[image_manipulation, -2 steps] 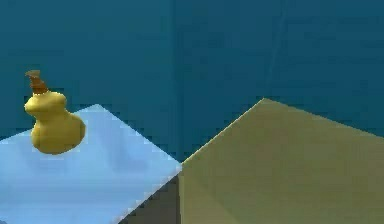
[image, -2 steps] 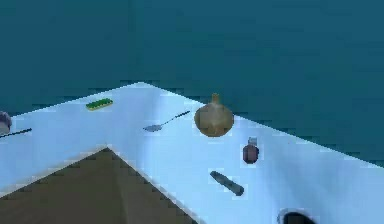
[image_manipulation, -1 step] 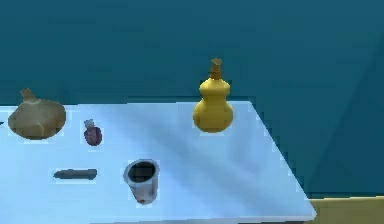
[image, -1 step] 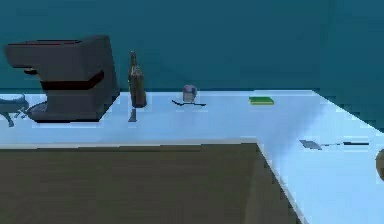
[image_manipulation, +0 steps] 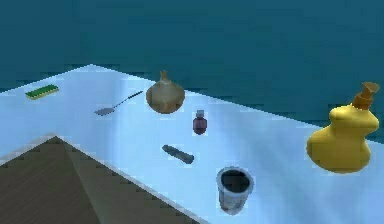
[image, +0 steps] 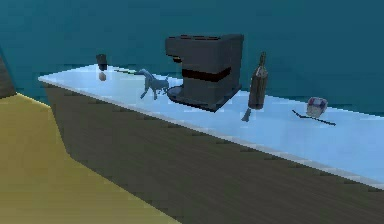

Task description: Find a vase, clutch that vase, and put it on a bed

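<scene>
Counter (image_manipulation: 100, 135), pale blue, L-shaped, running along a dark teal wall.

Item 1: vase (image_manipulation: 164, 94), round, brown, narrow-necked, upright, set well back from the counter's near edge, just beside a spatula (image_manipulation: 117, 105).
Item 2: yellow jug (image_manipulation: 345, 135), gourd-shaped, at the arm side view's right, well apart from the vase; a 2nd possible candidate.
Item 3: small red bottle (image_manipulation: 201, 123), near the vase, on the edge side of it.
Item 4: dark tube (image_manipulation: 178, 153), lying flat, between the red bottle and the edge.
Item 5: pale grey cup (image_manipulation: 234, 189), upright, close to the edge.
Item 6: green sponge (image_manipulation: 41, 92), far left.
Item 7: coffee machine (image: 205, 72), dog figure (image: 153, 84) and tall bottle (image: 259, 82) on the counter in the forward view.

Gripper: its state cannot be told.

Hazards, judged:
- A reach toward the vase crosses items 3 to 5; a low pass could knock the cup off the edge.
- The round belly may slip or tip under an off-centre grip.
- 2 similar vessels invite a wrong pick.
- The bed is yet to be found; a long carry raises the drop risk.
</scene>
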